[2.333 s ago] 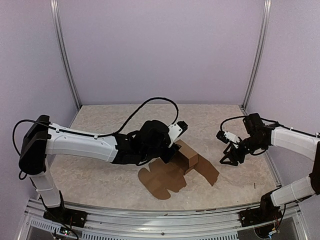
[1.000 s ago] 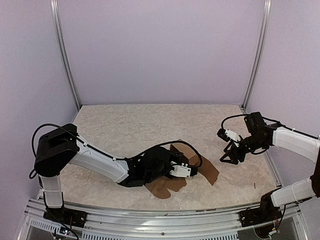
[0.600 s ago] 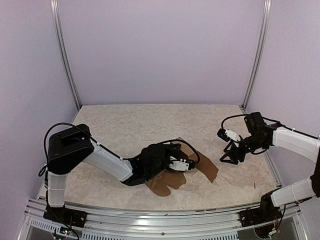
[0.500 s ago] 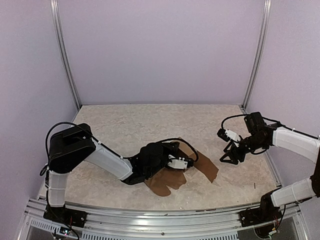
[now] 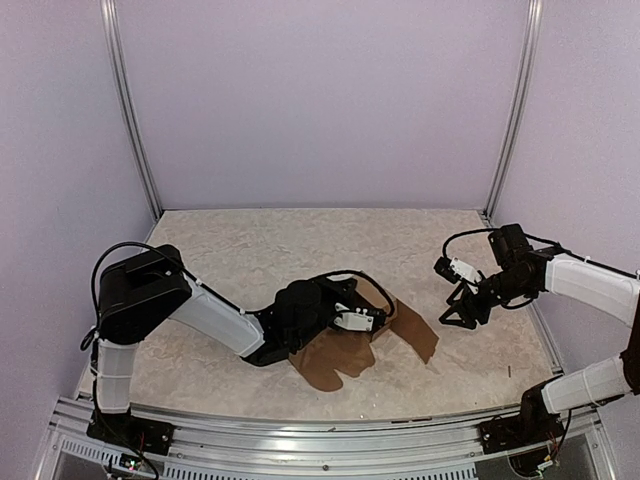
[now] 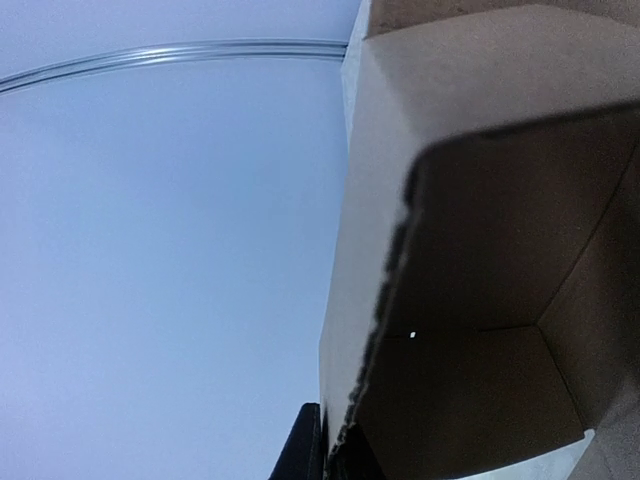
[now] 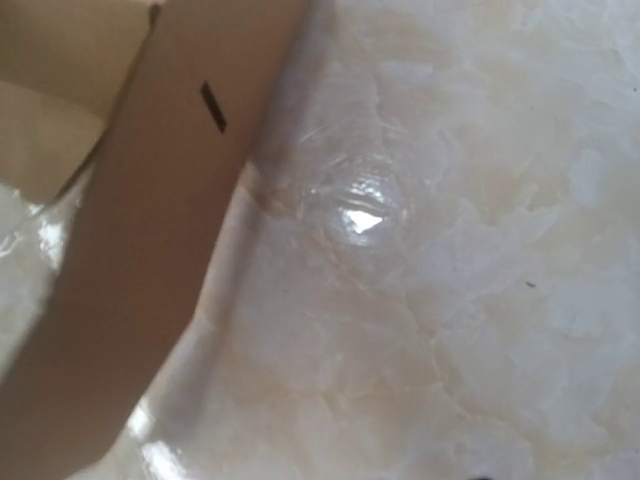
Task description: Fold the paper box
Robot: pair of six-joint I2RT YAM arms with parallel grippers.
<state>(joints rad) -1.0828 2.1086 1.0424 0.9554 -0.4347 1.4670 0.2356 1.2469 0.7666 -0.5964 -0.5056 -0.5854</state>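
Note:
The paper box (image 5: 345, 352) is brown cardboard, partly folded, at the middle of the table with flaps spread toward the front and right. My left gripper (image 5: 372, 318) lies low across it. In the left wrist view that gripper (image 6: 335, 455) is shut on the edge of one panel of the paper box (image 6: 480, 250), a black finger on each side; the box's hollow inside fills the right half. My right gripper (image 5: 462, 312) hovers open and empty to the right of the box. Its own view shows a box flap (image 7: 150, 250) and the table top, not its fingers.
The table (image 5: 250, 250) is pale marbled stone, with lilac walls behind. Metal posts (image 5: 130, 110) stand at the back corners. A rail (image 5: 300, 435) runs along the near edge. The left arm's black cable (image 5: 365, 280) loops over the box.
My left gripper has closed on the box panel and come down a little. The right arm has not moved.

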